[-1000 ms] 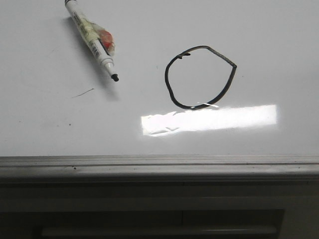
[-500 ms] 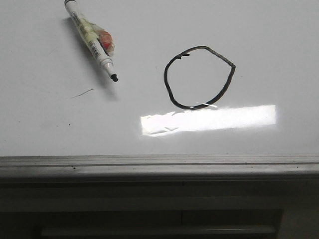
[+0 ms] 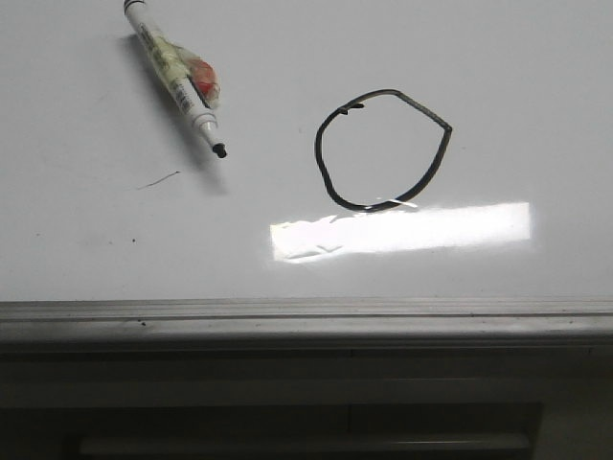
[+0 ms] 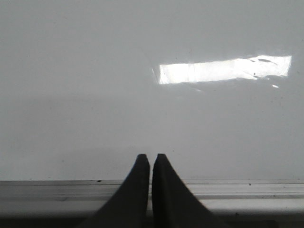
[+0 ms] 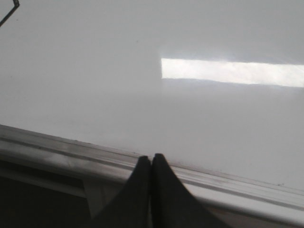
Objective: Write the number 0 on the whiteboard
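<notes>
The number 0 [image 3: 383, 149], a thin black oval loop with an angular corner at its right, is drawn on the whiteboard [image 3: 498, 86] near the middle of the front view. A white marker [image 3: 177, 81] with a black tip lies uncapped on the board at the far left. Neither gripper shows in the front view. My left gripper [image 4: 151, 156] is shut and empty over the board's near rail [image 4: 247, 190]. My right gripper [image 5: 151, 157] is shut and empty above the rail [image 5: 57, 152]; a corner of the 0 [image 5: 9, 13] shows far off.
A short faint stray stroke [image 3: 158, 179] lies below the marker. A bright light strip [image 3: 402, 230] reflects on the board just below the loop. The grey metal rail [image 3: 306, 316] runs along the board's near edge, with a dark drop beyond it.
</notes>
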You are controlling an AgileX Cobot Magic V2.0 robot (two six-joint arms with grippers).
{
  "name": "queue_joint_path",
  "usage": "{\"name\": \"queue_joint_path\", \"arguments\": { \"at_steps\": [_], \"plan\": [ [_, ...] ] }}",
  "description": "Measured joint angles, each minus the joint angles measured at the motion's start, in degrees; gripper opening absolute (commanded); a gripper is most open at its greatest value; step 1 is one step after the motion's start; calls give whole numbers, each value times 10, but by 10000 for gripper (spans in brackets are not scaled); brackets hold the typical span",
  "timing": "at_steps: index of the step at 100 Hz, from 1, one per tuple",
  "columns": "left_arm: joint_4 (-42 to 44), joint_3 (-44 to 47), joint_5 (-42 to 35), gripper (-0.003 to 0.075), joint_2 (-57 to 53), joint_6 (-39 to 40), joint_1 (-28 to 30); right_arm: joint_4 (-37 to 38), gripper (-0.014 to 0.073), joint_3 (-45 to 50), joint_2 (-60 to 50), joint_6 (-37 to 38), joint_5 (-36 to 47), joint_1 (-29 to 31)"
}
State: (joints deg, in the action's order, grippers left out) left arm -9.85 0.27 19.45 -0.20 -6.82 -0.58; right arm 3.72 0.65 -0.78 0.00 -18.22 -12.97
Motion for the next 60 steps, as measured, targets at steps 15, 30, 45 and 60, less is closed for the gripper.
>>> {"name": "queue_joint_path", "arguments": {
  "at_steps": [15,30,45,60],
  "plan": [
    [0,0,0,-20,0,0,0,-2,-58,0,0,0,0,6],
    [0,0,0,-20,0,0,0,-2,-58,0,0,0,0,6],
    [0,0,0,-20,0,0,0,-2,-58,0,0,0,0,6],
    [0,0,0,-20,0,0,0,-2,-58,0,0,0,0,6]
  ]
}}
